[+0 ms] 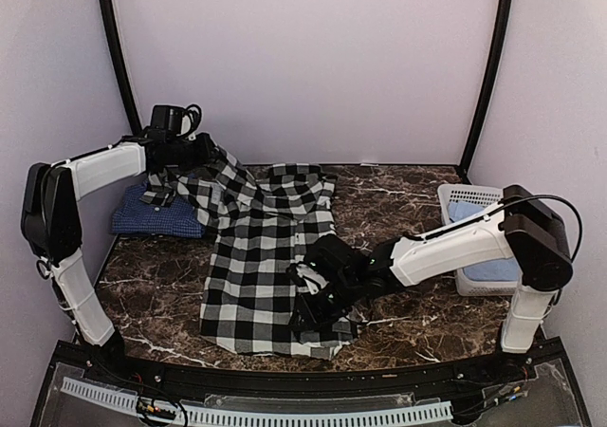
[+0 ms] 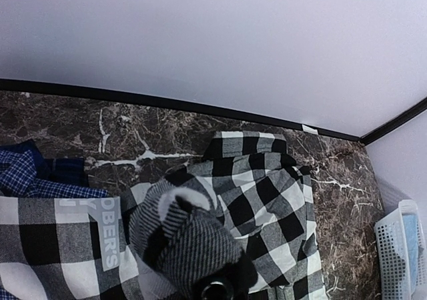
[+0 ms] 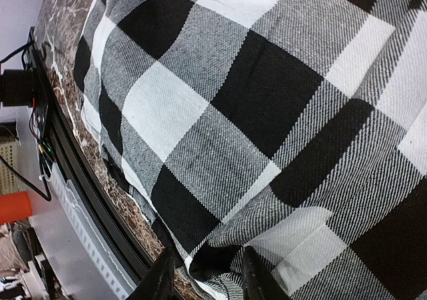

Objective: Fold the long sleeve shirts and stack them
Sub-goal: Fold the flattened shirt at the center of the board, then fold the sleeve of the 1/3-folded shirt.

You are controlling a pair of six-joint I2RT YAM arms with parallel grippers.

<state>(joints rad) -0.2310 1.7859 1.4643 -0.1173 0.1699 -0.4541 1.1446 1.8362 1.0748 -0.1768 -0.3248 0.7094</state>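
a: how many of each thing are counted?

b: two shirts are counted, the black-and-white checked shirt [image 1: 256, 266] and the dark blue shirt [image 1: 152, 216]. two grippers and one white basket [image 1: 465, 197] are also seen.

a: how is the checked shirt laid?

b: it is spread mid-table. its long axis runs from the far left corner down to the near edge. its far end is lifted and draped over the blue shirt, which is folded at the far left.

a: and the grippers?

b: the left gripper [image 1: 180, 157] is pressed together on the raised far end of the checked shirt. the right gripper [image 3: 203, 273] is set at the near hem, its fingers [image 3: 162, 277] a little apart with cloth between them. whether that cloth is pinched cannot be told.

a: what room is seen?

b: the hem lies close to the near edge of the table [image 1: 398, 323]. bare marble is seen between the shirt and the basket at the right edge, and at the near left.
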